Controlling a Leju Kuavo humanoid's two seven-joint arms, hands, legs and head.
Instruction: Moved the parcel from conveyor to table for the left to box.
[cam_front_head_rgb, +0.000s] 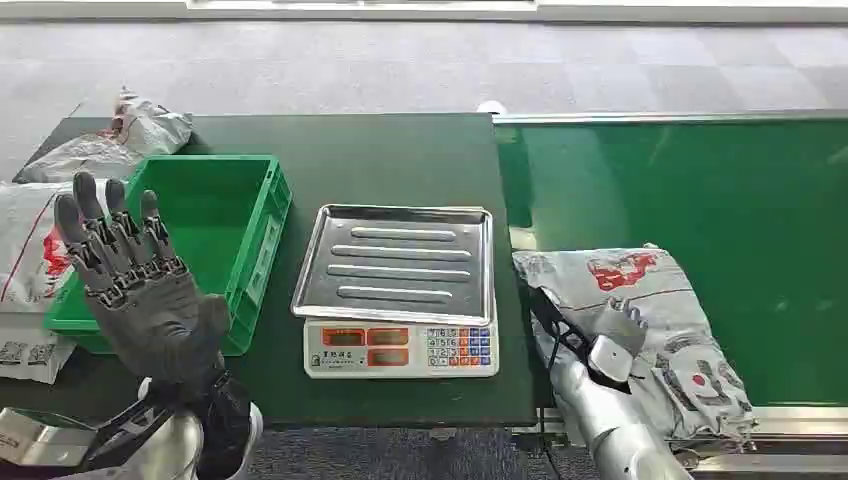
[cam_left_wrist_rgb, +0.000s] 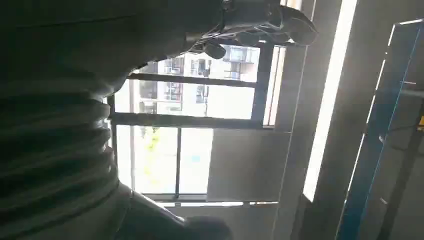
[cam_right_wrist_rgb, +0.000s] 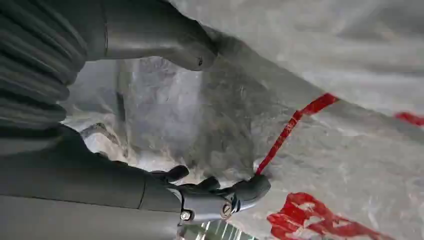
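Worktop: dark green, carrying a green crate at its left part and a weighing scale with a ribbed steel tray just beside the crate. Grey mailer bags are lying behind and left of the crate.

Conveyor: green belt adjoining the worktop on the right.

Parcel: grey crumpled plastic bag with red printing, lying on the conveyor at its near left corner, beside the scale; the scale is standing between it and the crate.

Right hand: resting on the parcel. The right wrist view is showing the thumb and dark fingers pressing into the wrinkled film next to a red stripe; whether they are gripping it I cannot tell.

Left hand: raised in front of the crate, fingers spread wide, holding nothing. The left wrist view is looking towards a bright window, with fingertips reaching across it.
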